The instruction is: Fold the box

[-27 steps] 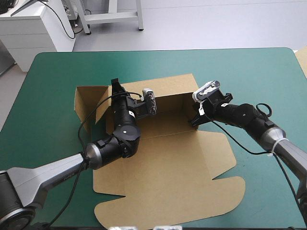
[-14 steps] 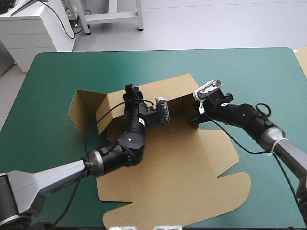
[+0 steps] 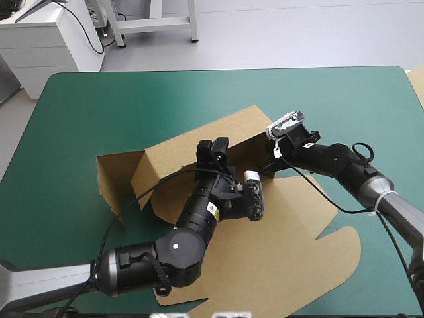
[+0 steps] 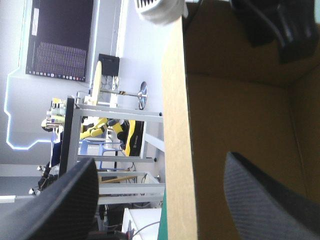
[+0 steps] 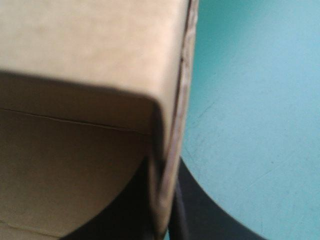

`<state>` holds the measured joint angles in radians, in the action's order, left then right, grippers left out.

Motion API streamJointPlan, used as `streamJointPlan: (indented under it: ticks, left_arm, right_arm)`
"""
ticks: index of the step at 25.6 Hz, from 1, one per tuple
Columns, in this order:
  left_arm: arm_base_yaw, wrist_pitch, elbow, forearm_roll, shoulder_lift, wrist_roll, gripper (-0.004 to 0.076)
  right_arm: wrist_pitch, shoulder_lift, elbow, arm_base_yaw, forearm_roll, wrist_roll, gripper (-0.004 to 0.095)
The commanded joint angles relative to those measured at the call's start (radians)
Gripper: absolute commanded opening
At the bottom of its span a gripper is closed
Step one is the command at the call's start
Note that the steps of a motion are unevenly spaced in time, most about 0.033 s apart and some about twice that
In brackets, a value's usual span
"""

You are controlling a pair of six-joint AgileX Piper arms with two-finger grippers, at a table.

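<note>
Two parts of the brown box (image 3: 285,245) stand raised, the far wall and a left flap. The rest lies flat toward the near edge, mid-table on the teal-green cover (image 3: 73,112). We see the left gripper (image 4: 160,160) spread wide, the far wall's edge standing between its fingers. The right gripper (image 5: 165,205) pinches that wall's right end, all but closed on the board.

A teal-green cover (image 3: 331,99) spans the table (image 3: 218,69), a pale edge (image 3: 418,83), perhaps board, beside it.
</note>
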<state>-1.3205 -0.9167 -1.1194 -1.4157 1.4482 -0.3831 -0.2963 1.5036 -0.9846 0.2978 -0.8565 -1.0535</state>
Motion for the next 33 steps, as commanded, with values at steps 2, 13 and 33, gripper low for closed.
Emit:
streamJointPlan:
  ticks: [2, 13, 33]
  left_arm:
    - [-0.050, -0.043, -0.076, -0.041, -0.040, 0.047, 0.0379]
    - [-0.028, 0.035, -0.325, 0.229, -0.040, 0.259, 0.0019]
    - [0.923, -0.211, -0.705, 1.050, -0.071, 0.403, 0.0011]
  right_arm:
    - [0.023, -0.037, -0.032, 0.001, -0.012, 0.000, -0.0019]
    - [0.019, -0.037, -0.032, 0.001, -0.012, 0.000, -0.0019]
    - [0.017, -0.039, -0.032, 0.001, 0.008, -0.002, -0.0019]
